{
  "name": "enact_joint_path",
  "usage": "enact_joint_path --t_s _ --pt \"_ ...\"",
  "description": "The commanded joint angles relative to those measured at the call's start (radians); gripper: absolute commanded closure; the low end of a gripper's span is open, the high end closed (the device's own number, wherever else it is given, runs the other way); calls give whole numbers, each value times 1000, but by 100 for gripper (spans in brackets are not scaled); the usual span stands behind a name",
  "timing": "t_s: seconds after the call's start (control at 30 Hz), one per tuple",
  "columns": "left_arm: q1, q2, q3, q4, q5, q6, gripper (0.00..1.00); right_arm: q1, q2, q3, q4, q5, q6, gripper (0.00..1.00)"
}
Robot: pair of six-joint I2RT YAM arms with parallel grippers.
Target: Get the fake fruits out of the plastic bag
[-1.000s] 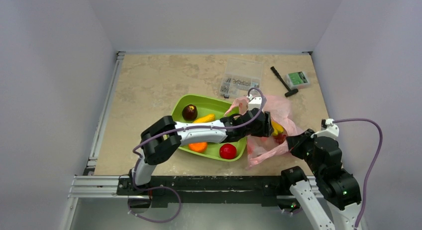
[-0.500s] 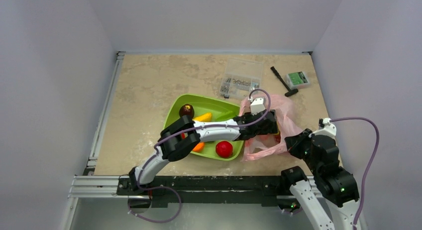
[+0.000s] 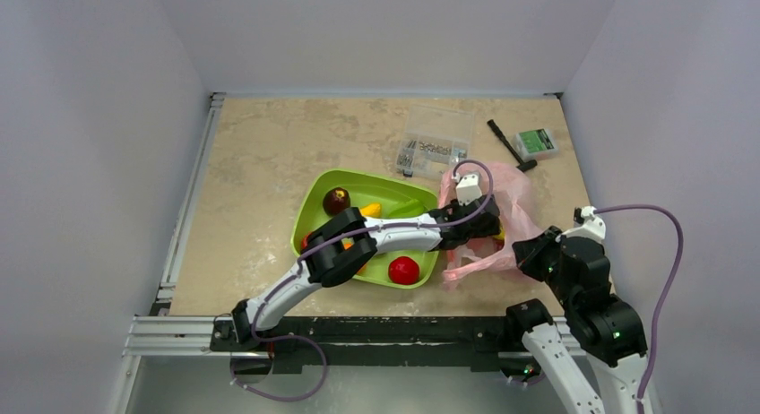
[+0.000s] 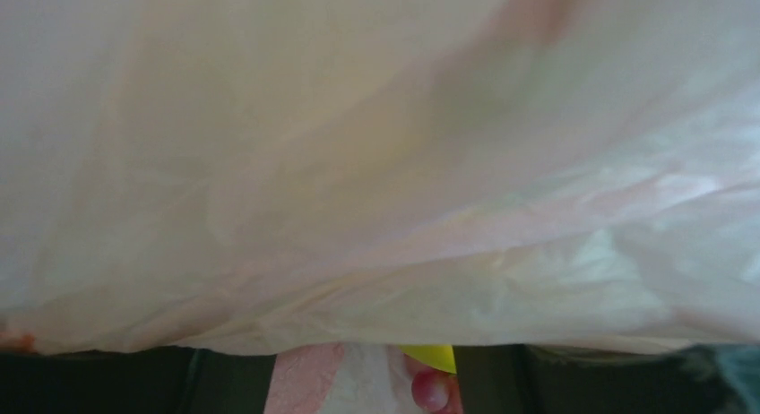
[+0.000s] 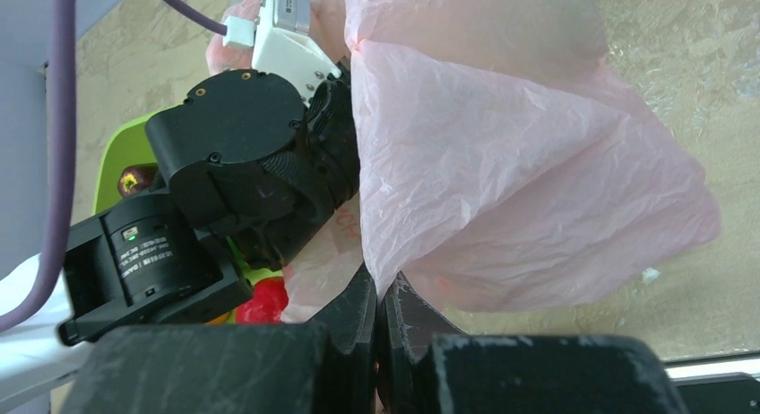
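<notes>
The right claw (image 5: 381, 299) pinches the bag (image 5: 511, 190) by its edge while the left claw (image 3: 481, 228), its gap hidden by plastic, sits inside; next it likely must close on the banana (image 4: 428, 355).

My surroundings: beige marbled tabletop (image 3: 269, 154); plain pale walls (image 3: 376, 29) left, far and right; metal rail (image 3: 179, 335) along my near edge; even, soft light.

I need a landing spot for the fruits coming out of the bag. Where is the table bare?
The broad far-left stretch of table, between the side rail and the green tray, is bare. Crowded: the far right, with parts box, black tool and small green box, and around the plastic bag.
</notes>
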Motion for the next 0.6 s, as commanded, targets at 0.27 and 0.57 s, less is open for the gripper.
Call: enact_joint_path --t_s 0.27,0.57 --pt "27 -58 -107 121 44 259 83 -1 -13 31 24 14 -11 100" --pt "31 -266 -243 272 178 374 100 -1 -1 6 -5 13 -1 100"
